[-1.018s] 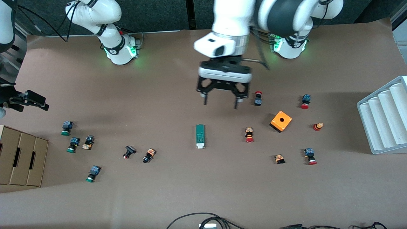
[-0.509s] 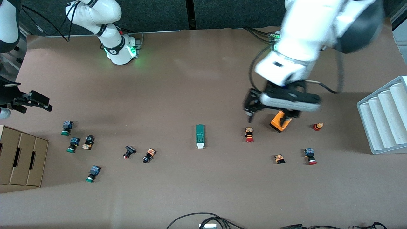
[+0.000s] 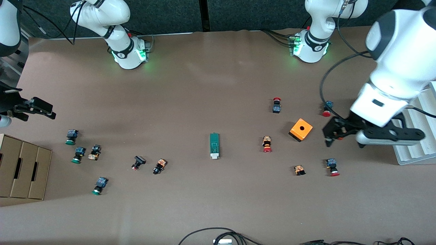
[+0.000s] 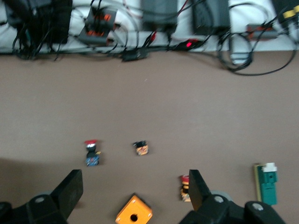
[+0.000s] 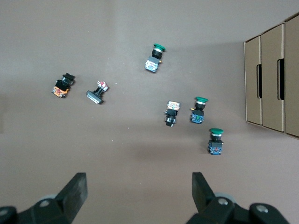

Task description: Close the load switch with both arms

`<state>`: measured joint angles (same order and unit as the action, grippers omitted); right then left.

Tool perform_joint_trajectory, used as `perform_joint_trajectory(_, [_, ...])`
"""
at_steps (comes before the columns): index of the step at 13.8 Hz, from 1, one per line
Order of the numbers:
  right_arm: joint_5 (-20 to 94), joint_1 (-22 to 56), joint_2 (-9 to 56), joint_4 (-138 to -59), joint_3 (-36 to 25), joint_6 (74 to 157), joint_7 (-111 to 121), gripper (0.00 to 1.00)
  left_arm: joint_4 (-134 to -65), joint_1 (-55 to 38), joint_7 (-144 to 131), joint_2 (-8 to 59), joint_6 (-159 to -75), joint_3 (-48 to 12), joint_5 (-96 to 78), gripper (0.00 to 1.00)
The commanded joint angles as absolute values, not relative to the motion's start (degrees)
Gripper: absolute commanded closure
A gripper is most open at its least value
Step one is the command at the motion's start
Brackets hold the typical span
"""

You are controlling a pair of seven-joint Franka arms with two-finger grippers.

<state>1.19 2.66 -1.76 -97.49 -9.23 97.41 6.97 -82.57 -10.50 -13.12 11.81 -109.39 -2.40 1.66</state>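
One dark-green load switch (image 3: 214, 145) with white lever end, both grippers, left gripper (image 3: 344, 142) and right gripper (image 3: 34, 109), spread wide, empty.

Two glossy white jointed arms, black joint bands, green-lit bases, black cables, black pincers.

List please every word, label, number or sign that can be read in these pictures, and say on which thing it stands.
No text can be read in any view.
Load switch: pale markings on its green face, too small to read.
Orange cube: only a round hole, no writing.
Cardboard box: plain, no print.
White rack: plain.
Left gripper and right gripper, fingers open: no visible marking.
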Motion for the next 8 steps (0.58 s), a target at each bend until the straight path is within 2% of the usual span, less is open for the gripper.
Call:
perform_joint_trajectory(1, [0.26, 2.99, -1.23, -96.42, -9.40, 97.65, 6.86, 0.00, -84.11, -8.00, -12.22, 11.78, -106.10, -2.64, 0.53, 0.00])
perform_joint_trajectory(5, [0.18, 3.25, -1.23, -96.42, -9.32, 97.56, 6.86, 0.00, -84.64, -7.47, -12.04, 12.83, -102.66, 0.35, -2.01, 0.00])
perform_joint_trajectory(8, [0.18, 3.43, -1.23, -96.42, -9.32, 97.56, 6.86, 0.00, -84.46, -7.29, -11.95, 13.88, -101.08, 0.35, -2.72, 0.00])
